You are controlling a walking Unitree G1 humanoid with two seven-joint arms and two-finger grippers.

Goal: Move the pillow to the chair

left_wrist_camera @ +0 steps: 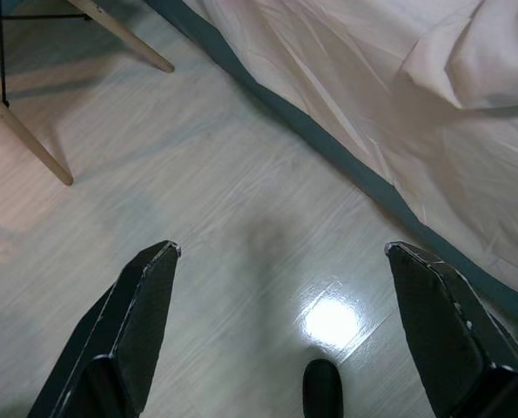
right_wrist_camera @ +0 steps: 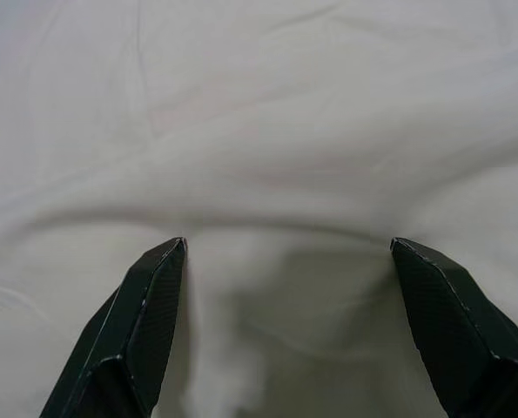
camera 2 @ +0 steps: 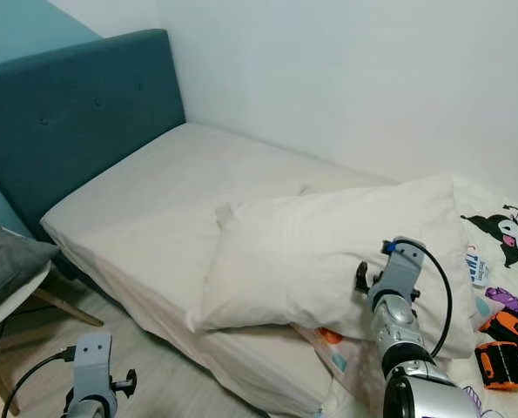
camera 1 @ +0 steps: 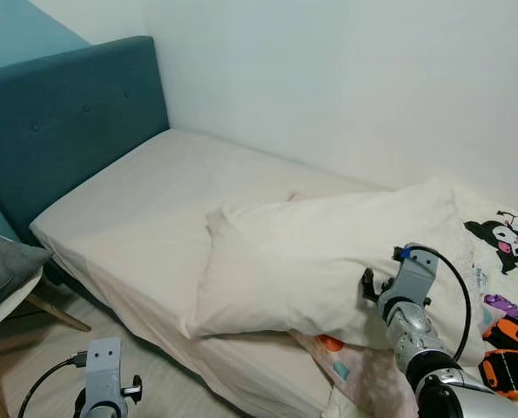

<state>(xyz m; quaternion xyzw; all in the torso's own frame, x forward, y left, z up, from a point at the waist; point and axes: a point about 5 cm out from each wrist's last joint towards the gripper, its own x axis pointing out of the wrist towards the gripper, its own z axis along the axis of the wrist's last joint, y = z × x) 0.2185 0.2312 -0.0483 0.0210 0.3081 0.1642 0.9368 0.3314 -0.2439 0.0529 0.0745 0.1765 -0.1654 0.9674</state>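
Observation:
A large cream pillow (camera 1: 319, 261) lies across the bed, nearer its foot end. My right arm reaches onto the pillow's near right part; in the right wrist view my right gripper (right_wrist_camera: 286, 248) is open with both fingertips pressed against the pillow cloth (right_wrist_camera: 285, 174). The chair (camera 1: 2, 279), with a grey cushion on its pale seat and wooden legs, stands at the left by the headboard. My left gripper (left_wrist_camera: 280, 252) is open and hangs low over the wooden floor beside the bed, holding nothing.
The bed (camera 1: 145, 200) has a cream sheet and a teal padded headboard (camera 1: 58, 122), set against a white wall. A patterned blanket (camera 1: 502, 244) and orange-black toys (camera 1: 507, 353) lie at the right. Chair legs (left_wrist_camera: 23, 139) stand near the left gripper.

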